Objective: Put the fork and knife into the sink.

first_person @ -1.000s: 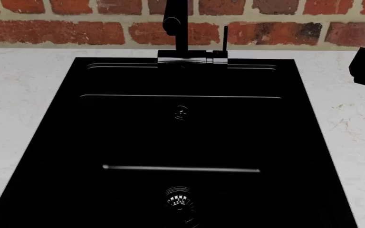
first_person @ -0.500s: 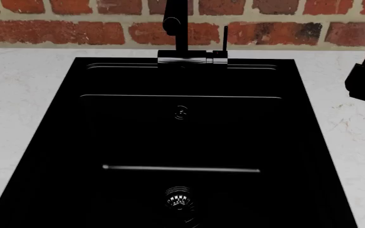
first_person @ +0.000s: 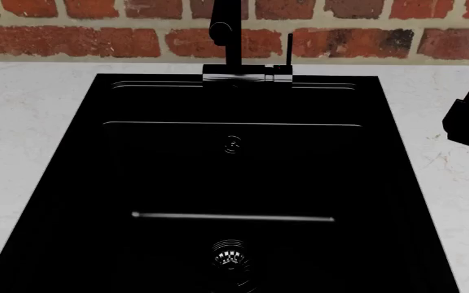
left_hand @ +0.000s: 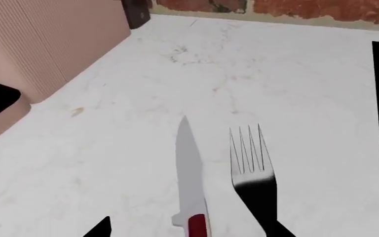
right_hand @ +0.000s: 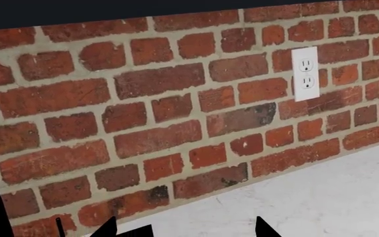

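- The sink (first_person: 234, 183) is bare; nothing lies in it yet.
- The knife (left_hand: 189, 173) and fork (left_hand: 252, 168) lie side by side on the counter (left_hand: 143, 98), fork at 3 o'clock of the knife, probably for easy picking.
- The left gripper (left_hand: 189, 232) hovers over their handles and holds nothing, as far as I can judge.
- The right gripper (right_hand: 183, 229) faces the brick wall (right_hand: 143, 98), open and empty.

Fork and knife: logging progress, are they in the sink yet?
No, the fork and knife lie side by side on the white counter.

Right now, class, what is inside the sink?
Inside the sink only a drain strainer and an overflow ring show. Neither fork nor knife is in it; its nearest part is cut off.
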Controlling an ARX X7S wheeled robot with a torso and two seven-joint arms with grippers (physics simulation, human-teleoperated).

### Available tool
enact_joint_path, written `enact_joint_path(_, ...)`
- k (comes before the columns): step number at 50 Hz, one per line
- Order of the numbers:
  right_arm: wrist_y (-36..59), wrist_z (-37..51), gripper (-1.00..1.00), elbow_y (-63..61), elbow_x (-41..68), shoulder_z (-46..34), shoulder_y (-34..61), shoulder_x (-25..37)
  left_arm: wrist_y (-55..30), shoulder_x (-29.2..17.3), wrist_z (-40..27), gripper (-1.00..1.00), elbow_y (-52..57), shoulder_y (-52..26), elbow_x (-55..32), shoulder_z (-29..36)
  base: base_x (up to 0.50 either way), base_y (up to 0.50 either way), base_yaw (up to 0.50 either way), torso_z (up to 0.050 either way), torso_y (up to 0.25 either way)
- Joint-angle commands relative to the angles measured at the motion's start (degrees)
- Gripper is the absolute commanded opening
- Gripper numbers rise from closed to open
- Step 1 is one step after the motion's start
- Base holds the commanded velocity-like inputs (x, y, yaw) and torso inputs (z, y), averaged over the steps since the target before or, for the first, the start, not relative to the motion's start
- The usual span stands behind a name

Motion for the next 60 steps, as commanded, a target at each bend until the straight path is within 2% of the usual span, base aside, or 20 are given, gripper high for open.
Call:
enact_joint_path(1,-1.11,-0.46,1.0,0.06,-0.58,0.25,-1.4,-0.26,1.82,-1.02,0.6,1.0,-1.6,3.58,1.9,0.2,0.0,0.0,0.0,0.0,0.0)
enact_joint_path(11,-3.0,-2.57,1.0,0.58,-2.26,0.59,-3.29,0.13,2.97,-0.75,0.58,1.0,-2.97,5.22,1.9,0.54,0.0,0.0,0.0,0.0,0.0)
enact_joint_path(29,-2.14,-0.55,1.0,0.25,-0.5,-0.07,-1.9,-0.24,5.77,-0.1,6.63,1.0,-6.31,5.89,3.94,1.91,0.0,0.0,0.0,0.0,0.0)
enact_joint_path(41,-3.9,-2.48,1.0,0.95,-2.02,0.0,-3.42,-0.03,7.71,-1.1,5.95,1.0,-6.88,7.35,4.98,0.54,0.0,0.0,0.0,0.0,0.0)
enact_joint_path(60,-4.96,-3.26,1.0,1.19,-2.72,-0.34,-4.18,0.17,10.85,0.53,10.6,1.0,-8.72,11.52,6.18,0.41,0.0,0.0,0.0,0.0,0.0)
